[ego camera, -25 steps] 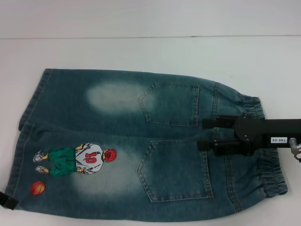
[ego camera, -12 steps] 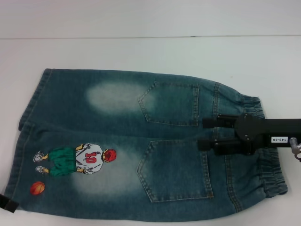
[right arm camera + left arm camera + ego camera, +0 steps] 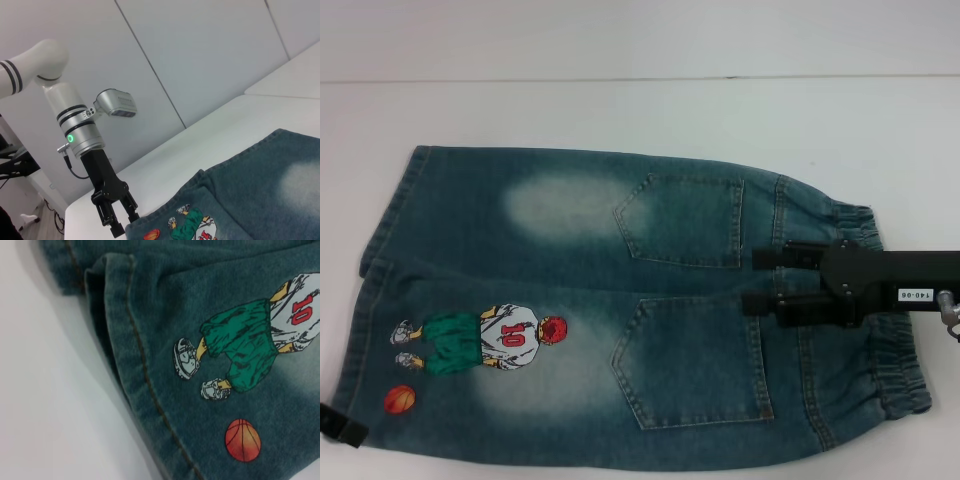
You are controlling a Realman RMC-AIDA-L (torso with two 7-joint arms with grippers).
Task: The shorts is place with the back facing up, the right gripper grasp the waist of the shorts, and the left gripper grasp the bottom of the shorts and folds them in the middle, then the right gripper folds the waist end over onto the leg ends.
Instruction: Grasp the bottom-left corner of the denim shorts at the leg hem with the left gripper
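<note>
Left gripper (image 3: 120,222) at bottom of the shorts (image 3: 360,330), fingers apart at hem corner; bite both layers before lifting. Denim shorts (image 3: 600,300) flat on table (image 3: 640,110), pockets up. Right gripper (image 3: 760,281) over waist, fingers apart, not clamped; drop onto elastic band (image 3: 895,355) first.

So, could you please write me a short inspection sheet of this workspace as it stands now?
Surface: white table, bare around the garment.
Job's things: the shorts lie flat, unfolded, back pockets up; waist toward the robot's right, leg hems left.
Clutter: nothing seen.
Grippers: the right gripper open above the waist end; the left gripper open at the hem corner.
Cables: a thin cable at the left wrist.
Surroundings: pale wall panels.
</note>
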